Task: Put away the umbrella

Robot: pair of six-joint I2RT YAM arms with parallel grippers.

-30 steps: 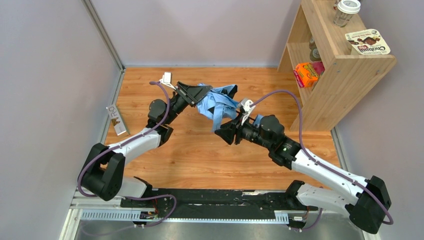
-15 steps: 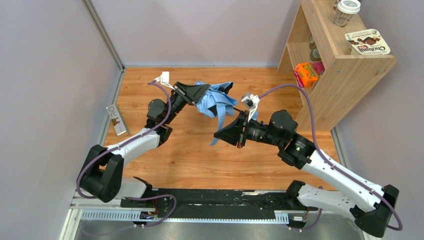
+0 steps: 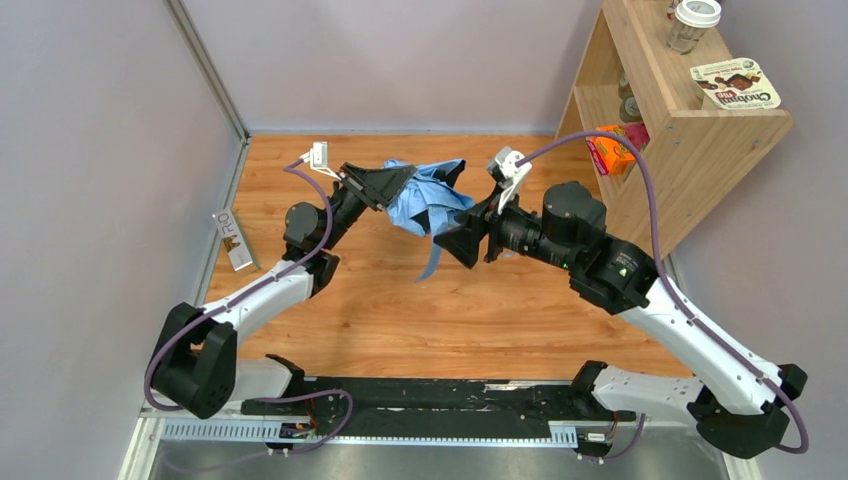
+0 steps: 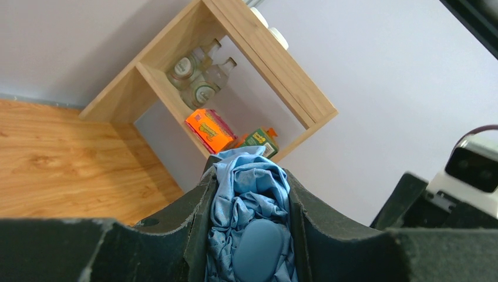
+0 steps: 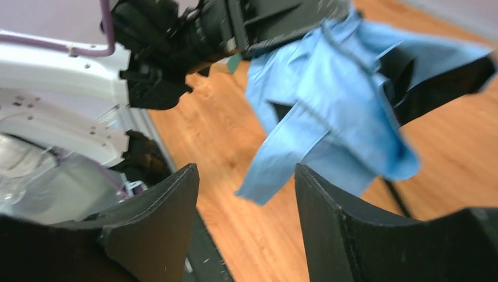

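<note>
A wood table [image 3: 400, 310] sits between grey walls, with a wood shelf [image 3: 690, 140] off to the right. The left gripper [image 3: 398, 182] is up in the air and squeezes the umbrella [image 3: 425, 200]. The blue cloth [image 4: 249, 188] is bunched up tight between its two fingers [image 4: 199, 200], and more of it spills out past the tips. A thin blue strap [image 3: 434, 255] hangs down below. The right gripper [image 3: 462, 240] is just to the right of the bundle and faces it. Its fingers are spread apart and hold nothing. In the right wrist view, the loose cloth hangs just ahead of them. An orange box [image 3: 612, 148] lies on the shelf.
</note>
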